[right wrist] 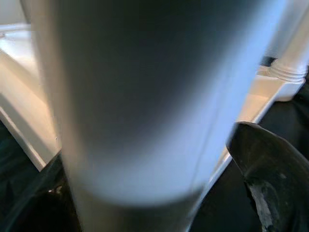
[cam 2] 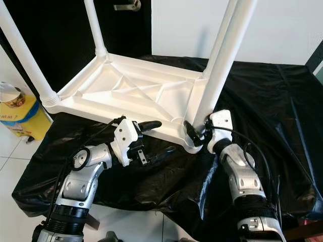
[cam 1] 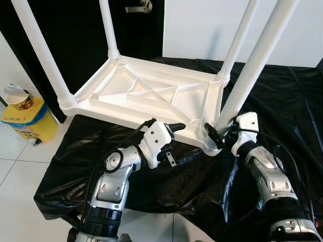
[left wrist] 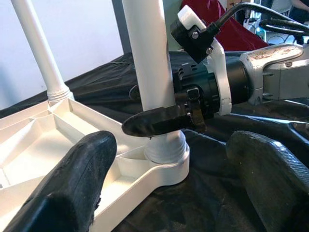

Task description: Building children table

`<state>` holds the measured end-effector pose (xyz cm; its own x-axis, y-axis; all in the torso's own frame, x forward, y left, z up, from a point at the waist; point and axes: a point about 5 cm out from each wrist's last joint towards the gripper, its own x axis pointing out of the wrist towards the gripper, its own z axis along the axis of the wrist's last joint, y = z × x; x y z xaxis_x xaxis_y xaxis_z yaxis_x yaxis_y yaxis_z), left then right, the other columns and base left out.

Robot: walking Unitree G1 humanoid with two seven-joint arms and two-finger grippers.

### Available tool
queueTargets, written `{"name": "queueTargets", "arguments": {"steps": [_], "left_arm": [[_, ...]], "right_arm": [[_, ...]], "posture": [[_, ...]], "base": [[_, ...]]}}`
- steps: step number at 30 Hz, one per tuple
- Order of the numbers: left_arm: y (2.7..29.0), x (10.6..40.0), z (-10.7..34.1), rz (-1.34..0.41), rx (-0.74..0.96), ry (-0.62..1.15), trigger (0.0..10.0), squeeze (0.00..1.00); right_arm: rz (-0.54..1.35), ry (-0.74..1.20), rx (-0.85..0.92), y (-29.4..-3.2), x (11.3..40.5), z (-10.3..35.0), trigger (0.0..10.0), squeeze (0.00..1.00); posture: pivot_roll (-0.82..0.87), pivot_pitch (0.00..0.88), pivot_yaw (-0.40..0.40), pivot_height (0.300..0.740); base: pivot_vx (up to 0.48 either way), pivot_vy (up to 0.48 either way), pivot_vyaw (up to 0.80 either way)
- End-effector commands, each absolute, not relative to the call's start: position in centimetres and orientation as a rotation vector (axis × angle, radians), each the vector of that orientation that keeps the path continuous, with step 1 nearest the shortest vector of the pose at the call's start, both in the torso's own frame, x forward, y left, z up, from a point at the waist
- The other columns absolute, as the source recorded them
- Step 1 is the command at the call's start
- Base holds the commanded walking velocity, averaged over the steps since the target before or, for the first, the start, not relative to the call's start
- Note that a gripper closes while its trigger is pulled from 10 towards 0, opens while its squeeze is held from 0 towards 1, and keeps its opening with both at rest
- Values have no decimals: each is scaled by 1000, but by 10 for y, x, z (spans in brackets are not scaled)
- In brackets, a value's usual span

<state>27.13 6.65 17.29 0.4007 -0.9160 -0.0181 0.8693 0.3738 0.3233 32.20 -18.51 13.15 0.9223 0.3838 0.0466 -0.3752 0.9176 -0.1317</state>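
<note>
Children's table (cam 1: pixel 151 91): white plastic, upside down on black sheet (cam 1: pixel 282 101), four legs up
Right end effector (cam 1: pixel 218 135): open around near right leg (cam 1: pixel 252 70) at its base
Left end effector (cam 1: pixel 182 142): fingers spread, at table's near edge

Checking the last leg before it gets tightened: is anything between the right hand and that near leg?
Nothing visible. The right hand is still open around the near leg just above its socket in the upturned tabletop. The left hand is open beside the same corner.
</note>
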Motion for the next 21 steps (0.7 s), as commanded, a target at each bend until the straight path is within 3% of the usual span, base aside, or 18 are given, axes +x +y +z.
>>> {"name": "queueTargets", "arguments": {"steps": [1, 5, 6, 7, 15, 16, 21], "left_arm": [[71, 279, 175, -953, 282, -189, 10000, 0], [71, 278, 175, -952, 283, -189, 10000, 0], [71, 278, 175, -950, 283, -188, 10000, 0], [72, 278, 175, -948, 284, -188, 10000, 0], [73, 277, 175, -944, 286, -186, 10000, 0], [73, 275, 175, -946, 287, -183, 10000, 0], [73, 275, 175, -947, 288, -182, 10000, 0]], "right_arm": [[385, -59, -158, -190, 325, 129, 10000, 0], [388, -53, -167, -189, 327, 128, 10000, 0], [396, -49, -168, -189, 327, 128, 3922, 0], [395, -43, -167, -189, 327, 126, 0, 0], [402, -30, -165, -192, 326, 122, 0, 0], [395, -25, -162, -195, 326, 119, 3765, 0], [392, -24, -162, -196, 326, 118, 3765, 0]], "posture": [[73, 32, -67, 740], [73, 32, -67, 740], [73, 32, -67, 740], [90, 30, -75, 740], [92, 29, -73, 740], [89, 31, -68, 740], [89, 31, -68, 740]], "base": [[0, 0, 0], [0, 0, 0], [0, 0, 0], [0, 0, 0], [0, 0, 0], [0, 0, 0], [0, 0, 0]]}}
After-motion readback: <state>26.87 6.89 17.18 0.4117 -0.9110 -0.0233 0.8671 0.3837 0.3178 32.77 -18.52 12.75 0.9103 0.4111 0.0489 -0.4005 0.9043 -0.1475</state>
